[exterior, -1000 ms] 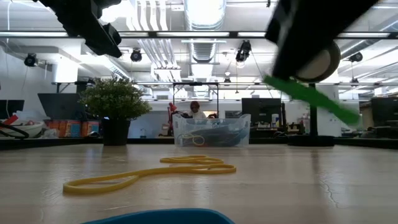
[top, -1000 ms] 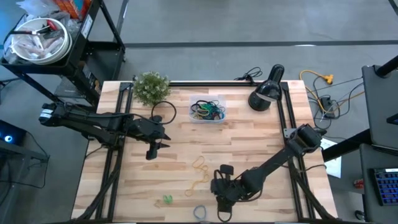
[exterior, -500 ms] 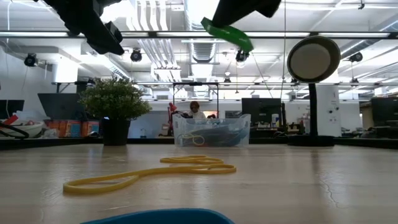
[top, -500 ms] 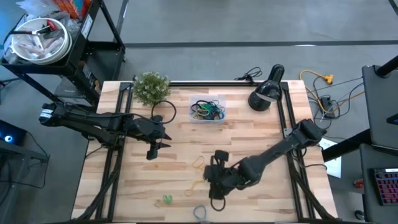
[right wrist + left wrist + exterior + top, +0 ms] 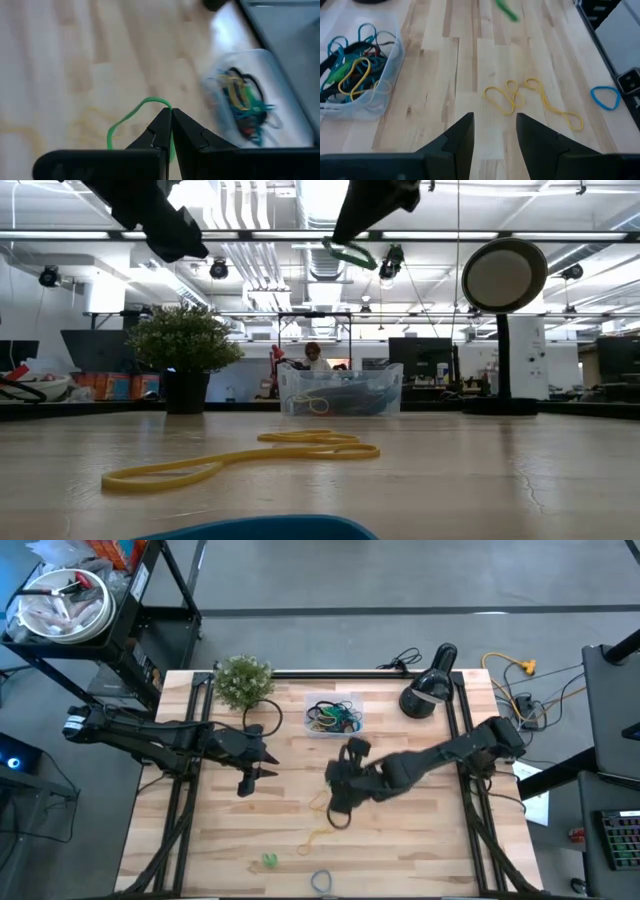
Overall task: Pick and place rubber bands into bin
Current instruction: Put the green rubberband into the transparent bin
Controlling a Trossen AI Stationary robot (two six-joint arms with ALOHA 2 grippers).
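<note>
My right gripper (image 5: 340, 812) hangs above the middle of the table, shut on a green rubber band (image 5: 131, 119), which also shows in the low view (image 5: 350, 252). The clear bin (image 5: 333, 717) stands toward the far edge, beyond the gripper, with several coloured bands inside (image 5: 240, 107). On the wood lie two yellow bands (image 5: 320, 808), a small green band (image 5: 269, 860) and a blue band (image 5: 320, 881) by the near edge. My left gripper (image 5: 246, 782) waits open, raised over the table's left half (image 5: 492, 132). My right gripper pinches the green band's edge (image 5: 169, 106) between its two shut fingers, right at their free ends. The band is lifted clear of the table. Its loop sticks out slack to one side of the fingertips (image 5: 358, 254).
A small potted plant (image 5: 243, 680) stands at the far left corner and a black desk lamp (image 5: 428, 690) at the far right. Black cables (image 5: 262, 722) curl beside the lamp. Bare wood lies between the bin and the yellow bands (image 5: 530, 95).
My right gripper has risen and travelled from the near edge toward the far edge and the bin, shifting slightly left. It stayed shut on the green band and carried it clear of the table. My left arm kept still.
</note>
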